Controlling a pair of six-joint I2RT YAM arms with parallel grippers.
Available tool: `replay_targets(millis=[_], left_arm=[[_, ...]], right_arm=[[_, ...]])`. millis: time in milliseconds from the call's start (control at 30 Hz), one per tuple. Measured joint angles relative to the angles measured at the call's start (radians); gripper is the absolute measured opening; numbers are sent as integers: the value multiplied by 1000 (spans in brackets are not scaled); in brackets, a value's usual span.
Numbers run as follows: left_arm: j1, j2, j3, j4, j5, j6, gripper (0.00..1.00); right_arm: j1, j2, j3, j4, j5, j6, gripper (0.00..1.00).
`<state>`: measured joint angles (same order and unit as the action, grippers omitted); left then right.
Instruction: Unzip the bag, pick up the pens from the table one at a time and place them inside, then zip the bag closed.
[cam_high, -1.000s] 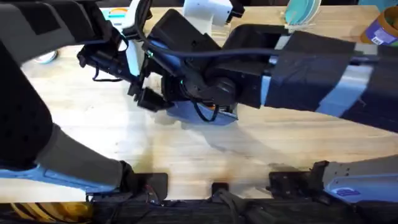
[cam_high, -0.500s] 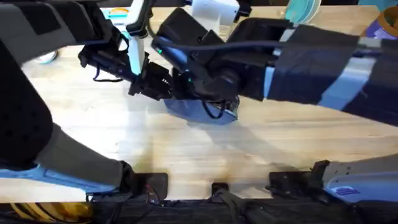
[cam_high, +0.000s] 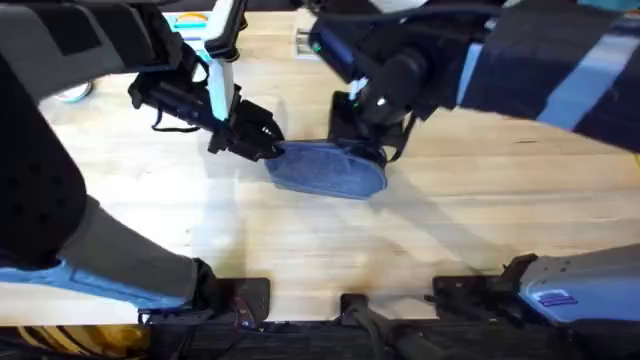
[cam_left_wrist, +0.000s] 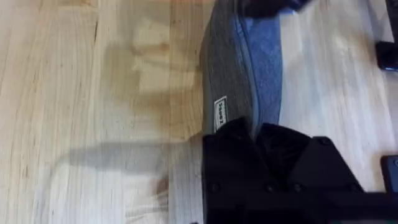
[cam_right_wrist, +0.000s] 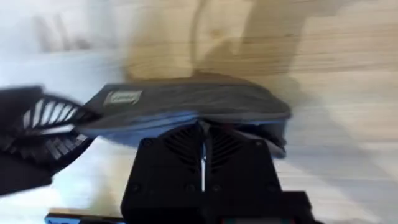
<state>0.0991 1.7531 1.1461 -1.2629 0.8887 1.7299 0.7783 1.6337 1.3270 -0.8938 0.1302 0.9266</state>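
From overhead, the bag (cam_high: 328, 170) lies mid-tabletop (cam_high: 450, 240), the left gripper (cam_high: 262, 138) at its left end and the right gripper (cam_high: 358, 140) over its far edge near the right end. The left wrist view adds what overhead hides: the left jaws pinched on the bag's end beside a small white label (cam_left_wrist: 221, 114). The right wrist view shows its own jaws pressed together at the bag's zipper edge, though what they hold I cannot tell.
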Motion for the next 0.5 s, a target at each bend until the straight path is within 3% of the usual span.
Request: replay_targets(millis=[333,500], left_arm=[[-7,0,0,-9,6,-3,42],[-8,0,0,-8,18,-3,42]], right_arm=[[-198,0,0,-91,-12,-4,33],[-253,0,0,-91,-27,-7,33]])
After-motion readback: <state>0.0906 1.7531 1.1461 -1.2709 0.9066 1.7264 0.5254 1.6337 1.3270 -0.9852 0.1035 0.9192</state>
